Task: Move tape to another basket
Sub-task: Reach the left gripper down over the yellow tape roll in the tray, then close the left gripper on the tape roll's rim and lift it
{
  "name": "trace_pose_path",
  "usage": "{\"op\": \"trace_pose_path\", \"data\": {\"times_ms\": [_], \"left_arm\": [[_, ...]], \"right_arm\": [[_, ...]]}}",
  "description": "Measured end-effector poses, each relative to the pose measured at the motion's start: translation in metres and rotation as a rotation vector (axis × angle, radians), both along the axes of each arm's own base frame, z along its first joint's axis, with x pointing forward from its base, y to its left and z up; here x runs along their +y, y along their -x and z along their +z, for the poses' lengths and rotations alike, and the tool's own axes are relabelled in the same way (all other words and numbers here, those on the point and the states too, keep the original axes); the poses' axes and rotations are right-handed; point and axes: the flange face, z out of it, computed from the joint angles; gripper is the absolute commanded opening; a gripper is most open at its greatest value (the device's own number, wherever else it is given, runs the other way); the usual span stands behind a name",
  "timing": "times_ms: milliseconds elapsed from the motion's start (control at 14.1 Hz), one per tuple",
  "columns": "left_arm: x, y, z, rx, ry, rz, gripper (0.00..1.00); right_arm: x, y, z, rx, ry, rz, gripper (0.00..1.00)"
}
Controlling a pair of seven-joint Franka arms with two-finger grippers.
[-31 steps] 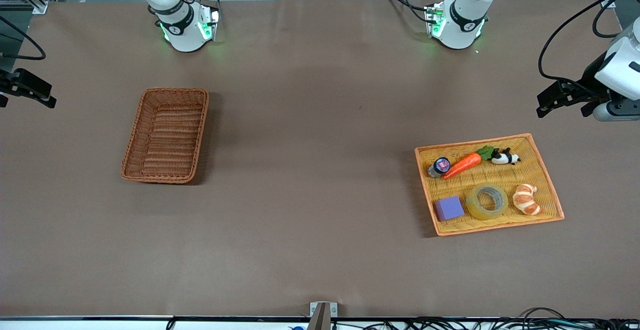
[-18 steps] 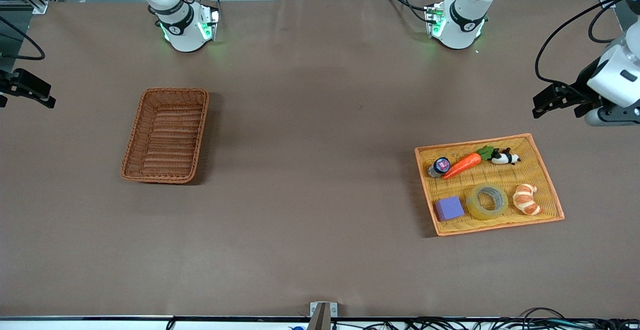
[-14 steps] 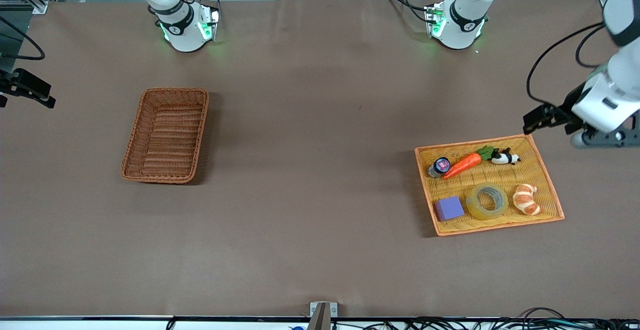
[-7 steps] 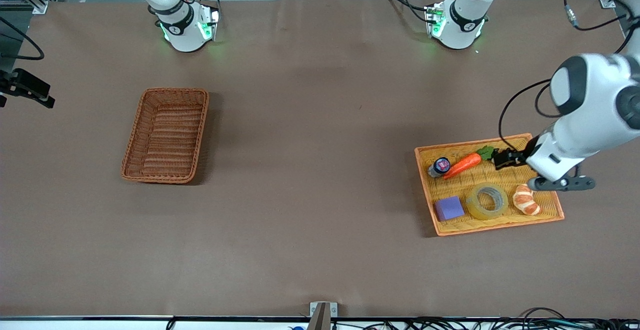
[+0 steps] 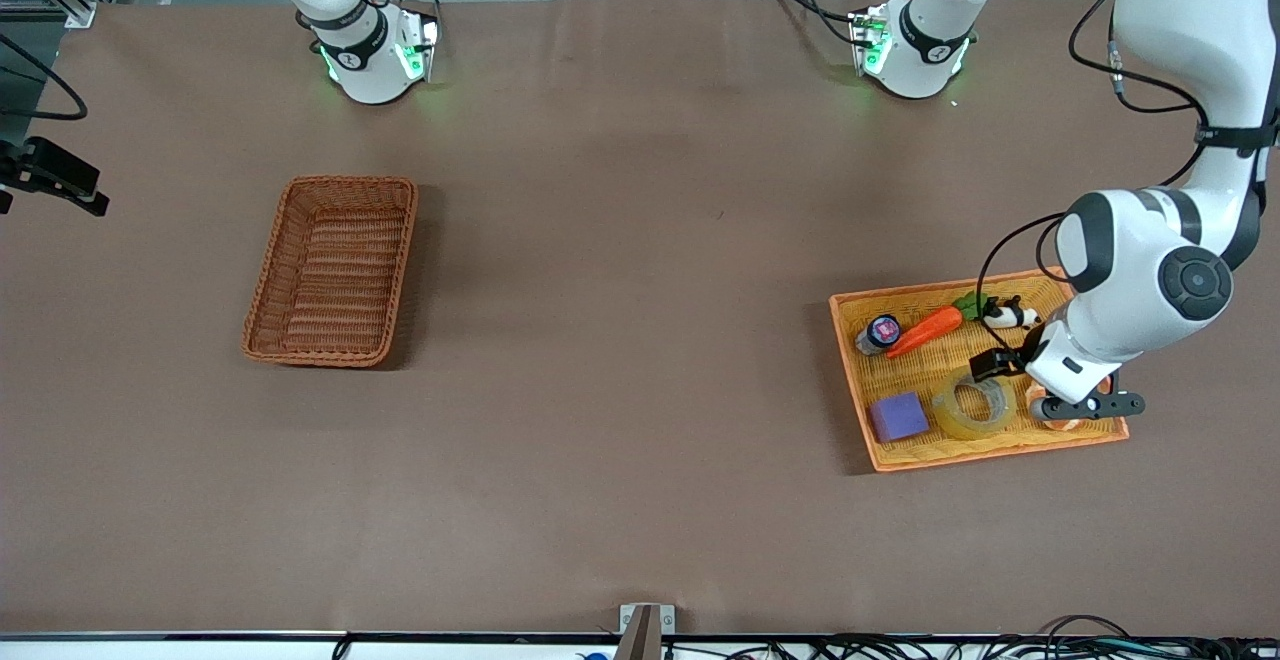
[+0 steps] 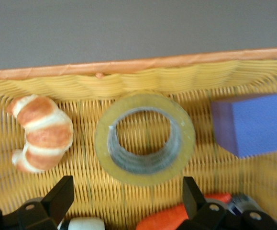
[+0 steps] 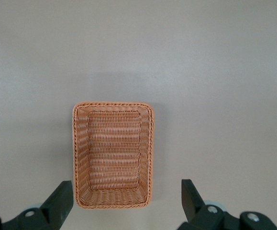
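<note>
I have the left gripper (image 6: 124, 201) hanging over the orange-rimmed tray (image 5: 848, 380) at the left arm's end of the table, its fingers (image 6: 59, 196) spread wide and pinching nothing. The tape (image 5: 972, 405) lies flat in that tray, in the part nearer the front camera, with a purple block (image 5: 897, 415) beside it toward the right arm's end and a croissant (image 6: 40, 133) beside it toward the left arm's end; neither touches the roll as far as I can tell. A toy carrot (image 5: 925, 330), a small round-topped jar (image 5: 880, 332) and a little panda figure (image 5: 1008, 316) sit farther from the camera in the same tray. I judge the roll to be light but stiff, a ring that will not crush, with a smooth translucent outer face that could slip under the pads. In the left wrist view the open jaws look barely wider than the roll, so I would rather not straddle the whole ring; my choice is to drop one finger into the grey core and the other outside, pinching the wall on the side away from the croissant and the block. The woven floor may catch a fingertip, so I would come down gently. The right gripper (image 7: 124, 203) waits, fingers apart, high over the brown wicker basket (image 5: 332, 268) at the right arm's end, well apart from the tray.
</note>
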Motion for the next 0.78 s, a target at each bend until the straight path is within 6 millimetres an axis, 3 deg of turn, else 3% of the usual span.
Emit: {"op": "trace_pose_path", "data": {"times_ms": [355,426,497,640,782], "left_arm": [[0.006,-0.007,-0.051,-0.048,-0.003,0.004,1.00],[0.005,-0.007,-0.058,-0.054,-0.002,0.001,0.96],[0.003,-0.007,-0.064,-0.056,-0.001,0.000,0.77],[0.004,-0.006,-0.074,-0.052,-0.001,0.001,0.27],[0.004,-0.006,-0.076,-0.051,-0.001,0.002,0.04]], "right_arm": [[0.000,0.000,0.000,-0.001,0.000,0.000,1.00],[0.000,0.000,0.000,-0.001,0.000,0.000,1.00],[0.000,0.000,0.000,-0.001,0.000,0.000,1.00],[0.000,0.000,0.000,-0.001,0.000,0.000,1.00],[0.000,0.000,0.000,-0.001,0.000,0.000,1.00]]}}
